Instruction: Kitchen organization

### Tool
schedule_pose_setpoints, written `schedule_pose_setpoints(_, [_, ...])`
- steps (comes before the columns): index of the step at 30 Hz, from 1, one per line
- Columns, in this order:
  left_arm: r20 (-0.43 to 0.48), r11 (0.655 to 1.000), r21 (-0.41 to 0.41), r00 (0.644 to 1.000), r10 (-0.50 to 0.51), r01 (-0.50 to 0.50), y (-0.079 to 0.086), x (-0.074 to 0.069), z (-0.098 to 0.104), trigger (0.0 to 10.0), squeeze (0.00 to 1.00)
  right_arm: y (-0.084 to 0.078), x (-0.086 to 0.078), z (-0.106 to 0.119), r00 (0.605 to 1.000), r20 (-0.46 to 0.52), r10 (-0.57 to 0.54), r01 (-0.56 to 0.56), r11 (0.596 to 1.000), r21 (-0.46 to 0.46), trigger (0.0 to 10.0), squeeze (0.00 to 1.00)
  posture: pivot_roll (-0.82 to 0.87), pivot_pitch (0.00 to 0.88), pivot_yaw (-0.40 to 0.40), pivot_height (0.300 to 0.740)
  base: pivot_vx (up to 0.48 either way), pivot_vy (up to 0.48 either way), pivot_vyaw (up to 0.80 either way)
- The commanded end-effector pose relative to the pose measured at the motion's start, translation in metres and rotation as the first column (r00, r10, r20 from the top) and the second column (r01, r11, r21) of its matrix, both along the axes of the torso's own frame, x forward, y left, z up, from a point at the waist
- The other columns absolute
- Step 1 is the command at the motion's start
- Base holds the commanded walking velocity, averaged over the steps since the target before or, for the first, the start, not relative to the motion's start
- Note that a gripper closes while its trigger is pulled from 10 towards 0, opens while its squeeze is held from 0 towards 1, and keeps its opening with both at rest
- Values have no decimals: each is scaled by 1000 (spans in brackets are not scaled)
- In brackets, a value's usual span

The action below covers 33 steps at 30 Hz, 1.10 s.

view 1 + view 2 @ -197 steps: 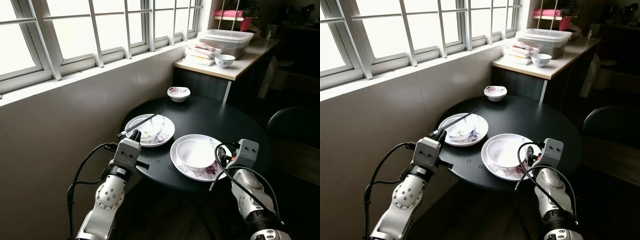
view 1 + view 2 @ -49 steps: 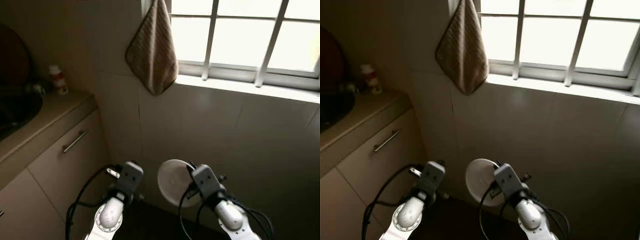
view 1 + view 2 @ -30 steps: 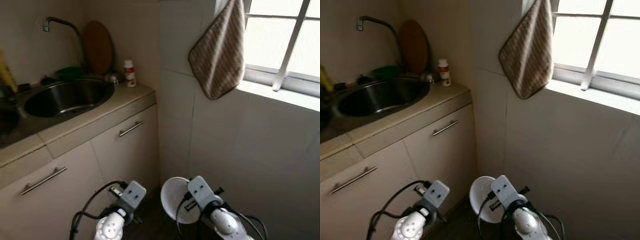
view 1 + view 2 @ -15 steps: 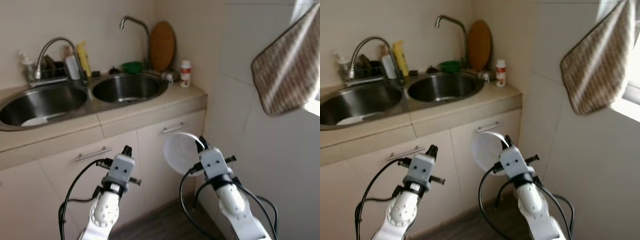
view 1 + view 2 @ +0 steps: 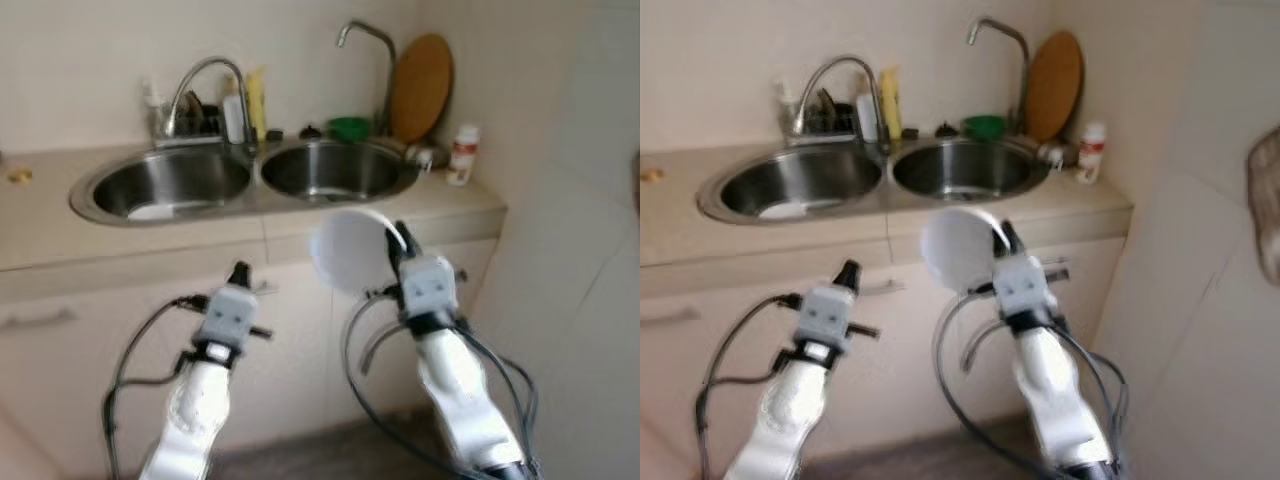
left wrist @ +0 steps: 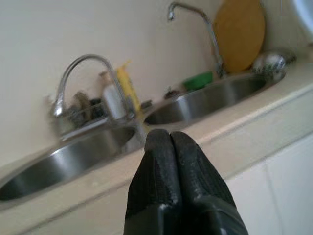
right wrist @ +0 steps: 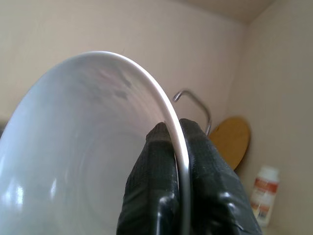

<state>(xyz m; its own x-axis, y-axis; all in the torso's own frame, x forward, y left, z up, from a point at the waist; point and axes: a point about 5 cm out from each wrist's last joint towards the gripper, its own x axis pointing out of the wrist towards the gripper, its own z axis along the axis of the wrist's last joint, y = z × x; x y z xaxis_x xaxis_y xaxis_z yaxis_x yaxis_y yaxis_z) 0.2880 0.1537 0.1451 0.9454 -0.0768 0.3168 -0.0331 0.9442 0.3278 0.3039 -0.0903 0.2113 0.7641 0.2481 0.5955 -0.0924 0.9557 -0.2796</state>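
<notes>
While the right gripper (image 7: 172, 134) pinches a white bowl's (image 5: 348, 246) rim before the beige counter (image 5: 60, 228), the left gripper (image 6: 170, 139) is closed, empty. Two steel sinks (image 5: 165, 185) sit below faucets (image 5: 205, 80).

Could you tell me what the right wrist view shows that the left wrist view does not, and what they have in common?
Right wrist view: the right gripper pinching the rim of a white bowl, with a white bottle beyond. Left wrist view: the left gripper shut on nothing, both sink basins, the rounded tap, a yellow bottle and a green bowl. Both share the tall tap and the round wooden board.
</notes>
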Motion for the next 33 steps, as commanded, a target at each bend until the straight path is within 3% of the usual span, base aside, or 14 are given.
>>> schedule_pose_setpoints(1, [25, 999, -15, 999, -30, 31, -10, 2, 7, 10000, 0, -11, 1, 7, 999, 13, -35, 34, 999, 25, 3294, 0, 32, 0, -7, 740, 334, 0, 0])
schedule_pose_setpoints(2, [27, 999, -17, 999, -30, 30, -10, 3, 8, 10000, 0, -11, 1, 8, 999, 16, -32, 31, 999, 28, 7176, 0, 31, 0, -8, 740, 337, 0, 0])
schedule_pose_setpoints(3, [29, 999, -18, 999, -29, 30, -10, 3, 9, 10000, 0, -9, 1, 9, 1000, 21, -20, 19, 999, 32, 10000, 0, 32, 0, -8, 740, 341, 0, 0])
schedule_pose_setpoints(7, [32, 999, -20, 999, -29, 30, -10, 3, 9, 10000, 0, -5, 0, 11, 1000, 20, -1, 0, 999, 36, 10000, 0, 33, 0, -10, 740, 343, 0, 0])
schedule_pose_setpoints(14, [44, 999, -25, 998, -36, 37, -13, 4, 13, 10000, 0, 12, 1, 7, 998, -15, 69, -70, 995, -75, 10000, 0, 34, 0, -11, 740, 345, 0, 318])
schedule_pose_setpoints(30, [89, 999, -23, 995, -37, 39, -14, 7, 23, 10000, 0, 16, 9, 29, 995, 23, 95, -95, 995, -14, 10000, 0, 36, 0, -11, 740, 312, 0, 800])
schedule_pose_setpoints(33, [90, 999, -21, 995, -38, 41, -14, 8, 23, 10000, 0, 14, 11, 33, 996, 31, 89, -90, 996, 24, 10000, 0, 38, 0, -11, 740, 304, 0, 0])
